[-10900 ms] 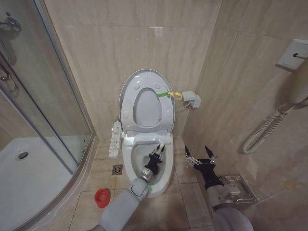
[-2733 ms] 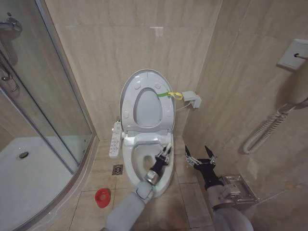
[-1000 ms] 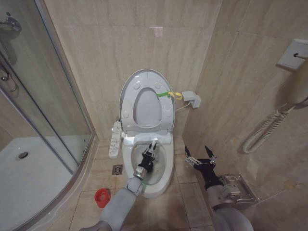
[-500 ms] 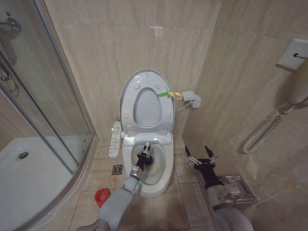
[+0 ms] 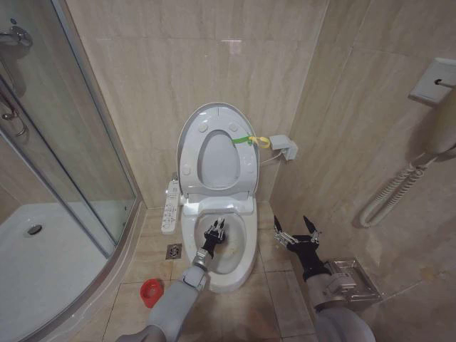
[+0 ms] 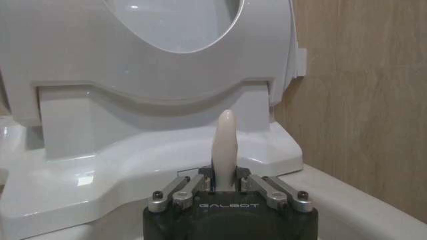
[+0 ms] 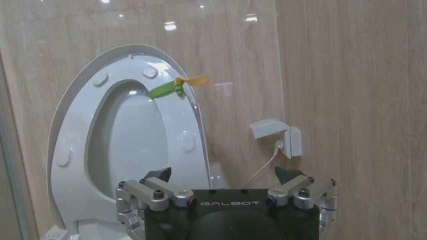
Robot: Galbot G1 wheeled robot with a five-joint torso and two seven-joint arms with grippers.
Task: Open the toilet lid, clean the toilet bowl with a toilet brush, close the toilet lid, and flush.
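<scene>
Bowl scrubbing was under way.
The toilet brush (image 6: 225, 145) was clenched by the left gripper (image 5: 214, 229); careful sweeping would probably be required next.

— How many toilets do we count?
— One toilet bowl (image 5: 242, 265), with one toilet lid (image 5: 187, 146) and one seat ring (image 5: 246, 167) raised.
— Brushes?
— One toilet brush (image 6: 224, 145), its handle between the left gripper's (image 5: 214, 229) fingers, and one red holder cup (image 5: 150, 291).
— Grippers?
— We count two: that one, and the right gripper (image 5: 296, 231).
— Anything else?
— One button panel (image 5: 170, 205), one floor drain (image 5: 174, 251), one wall plug box (image 5: 283, 147).
</scene>
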